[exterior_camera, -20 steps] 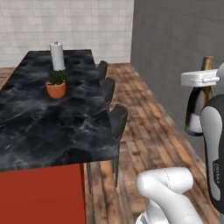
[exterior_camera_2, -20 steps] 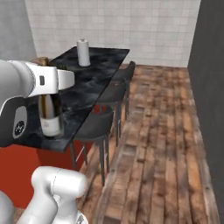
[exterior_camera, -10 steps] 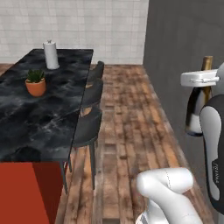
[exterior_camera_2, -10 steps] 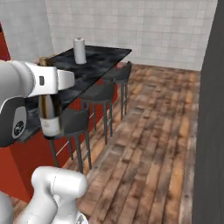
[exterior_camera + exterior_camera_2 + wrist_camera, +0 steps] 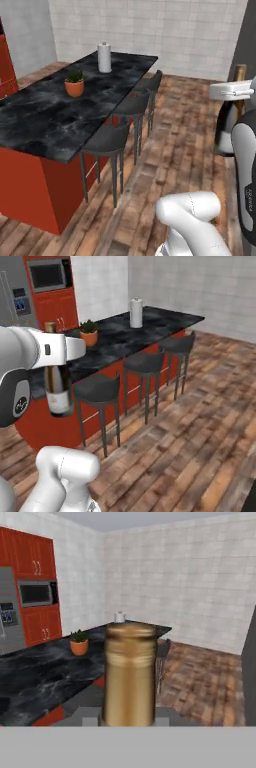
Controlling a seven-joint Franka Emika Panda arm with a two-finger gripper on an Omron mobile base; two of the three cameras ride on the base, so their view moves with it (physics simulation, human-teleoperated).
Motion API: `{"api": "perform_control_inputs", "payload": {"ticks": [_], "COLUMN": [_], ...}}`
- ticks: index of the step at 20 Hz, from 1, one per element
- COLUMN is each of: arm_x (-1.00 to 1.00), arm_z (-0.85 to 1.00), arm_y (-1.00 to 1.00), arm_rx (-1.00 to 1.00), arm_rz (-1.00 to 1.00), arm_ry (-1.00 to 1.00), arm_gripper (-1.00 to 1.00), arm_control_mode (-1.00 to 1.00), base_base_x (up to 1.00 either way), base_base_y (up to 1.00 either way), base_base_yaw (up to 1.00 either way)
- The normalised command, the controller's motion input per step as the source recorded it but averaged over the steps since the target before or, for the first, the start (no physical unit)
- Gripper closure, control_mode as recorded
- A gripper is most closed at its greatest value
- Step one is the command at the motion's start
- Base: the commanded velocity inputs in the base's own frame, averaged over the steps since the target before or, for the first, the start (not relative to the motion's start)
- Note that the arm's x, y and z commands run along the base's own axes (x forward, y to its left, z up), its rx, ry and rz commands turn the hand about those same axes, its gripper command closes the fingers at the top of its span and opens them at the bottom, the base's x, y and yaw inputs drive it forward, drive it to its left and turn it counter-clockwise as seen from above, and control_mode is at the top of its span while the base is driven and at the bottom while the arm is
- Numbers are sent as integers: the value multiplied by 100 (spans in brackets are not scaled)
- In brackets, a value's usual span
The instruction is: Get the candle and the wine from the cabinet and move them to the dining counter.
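Jaws are clamping the wine (image 5: 58,390) at its gold neck, long axis upright, body hanging straight below the gripper (image 5: 52,351). Dining counter (image 5: 45,130) is lying ahead and off to the left, stools between, well apart.

Glossy white rounded arm links, dark joints, small round logo

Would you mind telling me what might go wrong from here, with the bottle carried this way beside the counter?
The wine hangs by its gold-foil neck from the gripper; a sharp turn of the base might swing or loosen it.

Three stools line the dining counter on the near side, so driving close could knock one.

A potted plant and paper-towel roll stand on the slab; setting down beside them risks a bump.
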Motion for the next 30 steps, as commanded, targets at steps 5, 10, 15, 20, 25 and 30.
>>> {"api": "perform_control_inputs", "payload": {"ticks": [5,10,15,20,25,30], "arm_x": [0,0,0,0,0,0], "arm_z": [0,0,0,0,0,0], "arm_y": [0,0,0,0,0,0], "arm_rx": [0,0,0,0,0,0], "arm_rz": [0,0,0,0,0,0], "arm_ry": [0,0,0,0,0,0], "arm_gripper": [100,100,100,100,100,100], "arm_control_mode": [100,100,100,100,100,100], "base_base_x": [36,36,40,33,25,15], "base_base_y": [-56,-49,-61,-96,-100,-100], "base_base_yaw": [71,71,67,45,35,23]}}
